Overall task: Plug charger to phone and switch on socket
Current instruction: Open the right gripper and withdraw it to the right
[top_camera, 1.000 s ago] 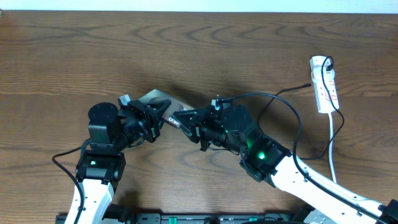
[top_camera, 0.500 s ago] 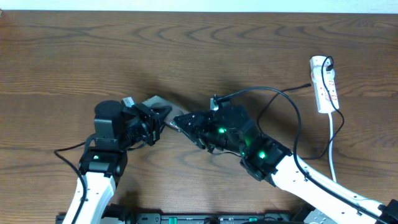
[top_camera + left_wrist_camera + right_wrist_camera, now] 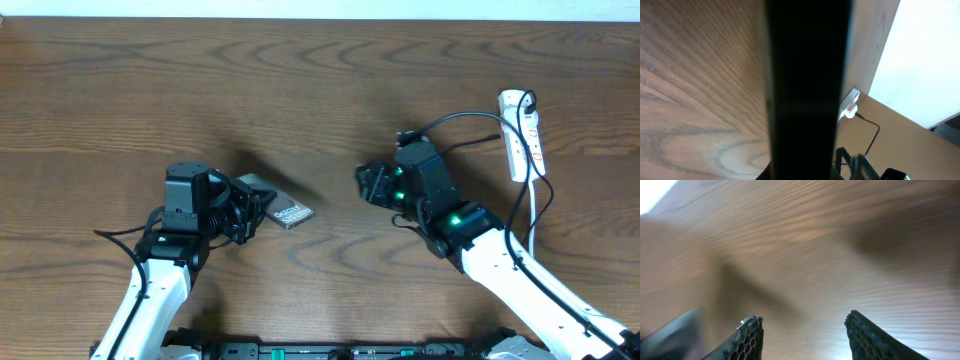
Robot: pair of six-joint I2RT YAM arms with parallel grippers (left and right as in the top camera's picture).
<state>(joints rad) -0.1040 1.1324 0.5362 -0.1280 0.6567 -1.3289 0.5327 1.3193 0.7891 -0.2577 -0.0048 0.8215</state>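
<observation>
Step in hand, judged: fetching charger (image 3: 488,140); it lay upper right, just left of socket (image 3: 523,140). My right gripper (image 3: 802,317) spread, empty. My left gripper (image 3: 247,206) pinched phone (image 3: 290,212), centre-left. Next: grasp its tip squarely.

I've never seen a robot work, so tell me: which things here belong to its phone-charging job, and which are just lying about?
Job: phone in the left gripper; charger cable; socket, a white power strip; open right gripper.
Just there: wooden table; left arm's own black cable; pale wall beyond the table.
</observation>
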